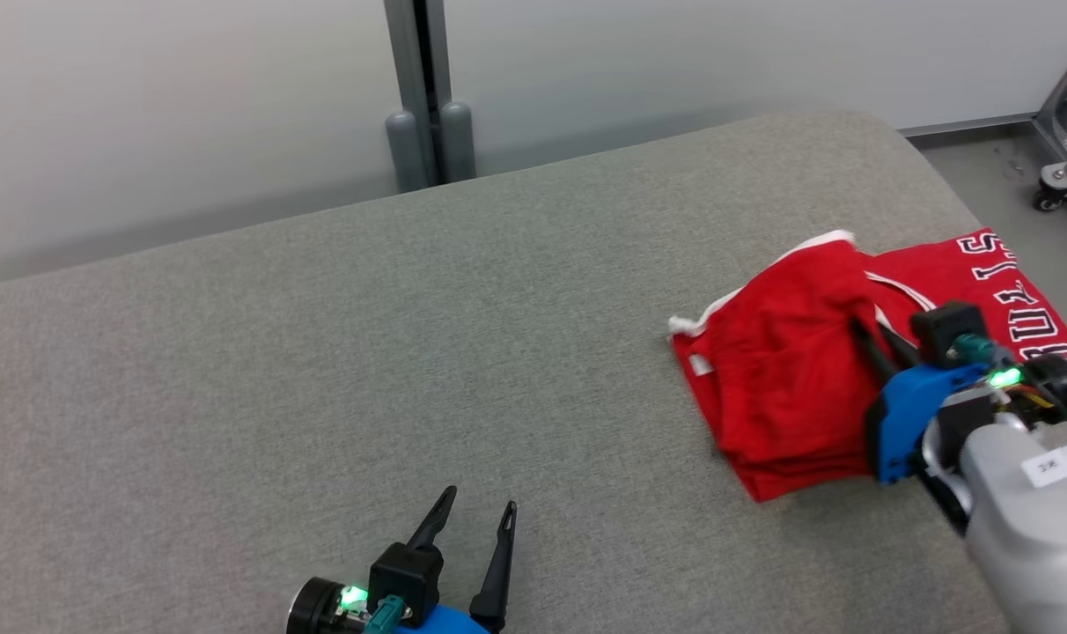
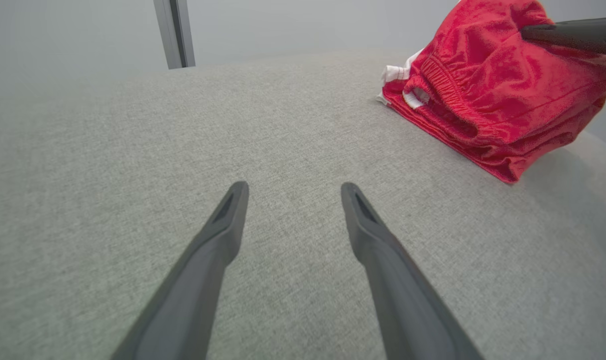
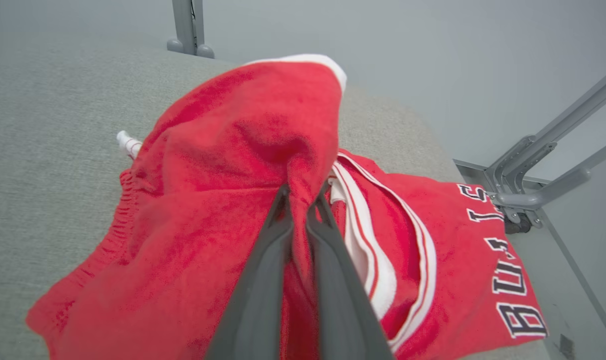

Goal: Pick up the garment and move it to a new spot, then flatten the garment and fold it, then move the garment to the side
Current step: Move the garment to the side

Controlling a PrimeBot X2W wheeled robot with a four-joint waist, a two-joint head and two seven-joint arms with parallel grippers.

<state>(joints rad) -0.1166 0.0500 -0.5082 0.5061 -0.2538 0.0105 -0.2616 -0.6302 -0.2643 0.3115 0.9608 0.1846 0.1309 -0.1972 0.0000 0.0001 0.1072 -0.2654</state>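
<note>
The garment (image 1: 789,370) is a pair of red shorts with white trim and black-and-white lettering, lying bunched near the right edge of the grey table (image 1: 410,352). My right gripper (image 1: 870,333) is shut on a fold of the garment (image 3: 223,200), and the pinched cloth rises in a peak above the rest. In the right wrist view its fingertips (image 3: 283,197) clamp the red cloth between them. My left gripper (image 1: 481,504) stands open low at the table's near edge, well left of the garment (image 2: 488,95), with bare table between its fingers (image 2: 233,200).
A grey post (image 1: 428,97) stands behind the table against a pale wall. A wheeled metal frame (image 1: 1066,132) sits on the floor past the table's right edge. The garment's lettered leg lies close to that right edge.
</note>
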